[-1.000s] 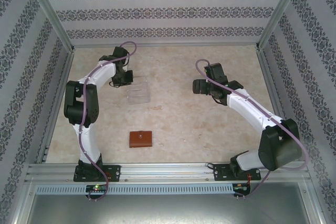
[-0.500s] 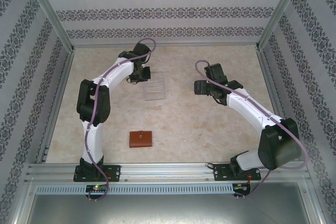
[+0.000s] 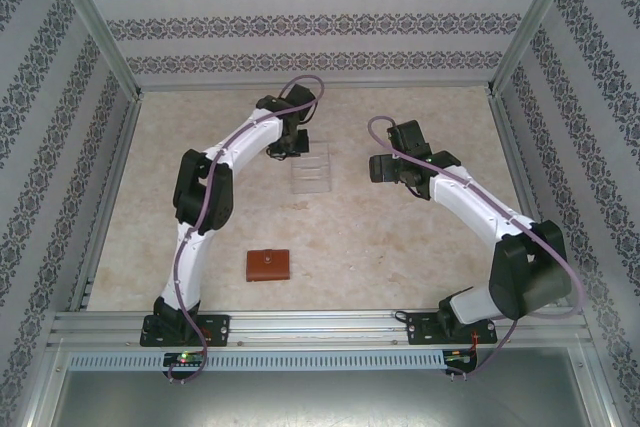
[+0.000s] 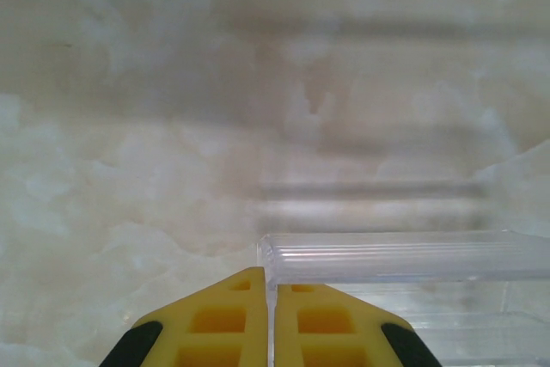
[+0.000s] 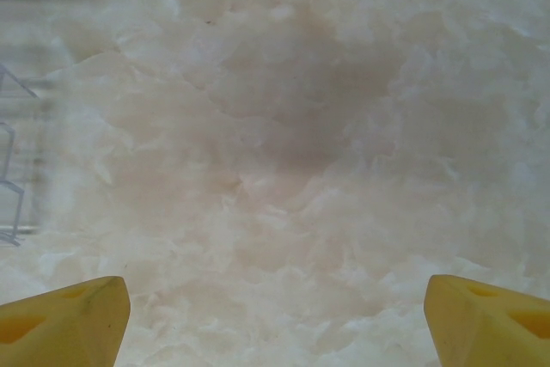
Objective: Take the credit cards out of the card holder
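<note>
The card holder [image 3: 268, 265], a small reddish-brown wallet, lies folded on the table near the front, between the two arm bases and far from both grippers. The credit cards are hidden. My left gripper [image 3: 298, 147] is at the back centre, shut on the thin left wall of a clear plastic tray [image 3: 312, 172]. In the left wrist view the yellow fingers [image 4: 232, 315] pinch that wall of the tray [image 4: 404, 255], with the left gripper [image 4: 268, 274] at the tray's corner. My right gripper [image 3: 372, 167] hovers to the right of the tray, open [image 5: 275, 290] over bare table.
The table top [image 3: 400, 247] is pale marbled stone, walled by patterned panels with metal posts at the corners. A rail [image 3: 320, 327] runs along the near edge. A corner of the clear tray [image 5: 10, 161] shows at the left of the right wrist view.
The left arm has swung to the right, carrying the clear tray with it toward the table's centre. The right gripper has barely shifted. The wallet has stayed put.
</note>
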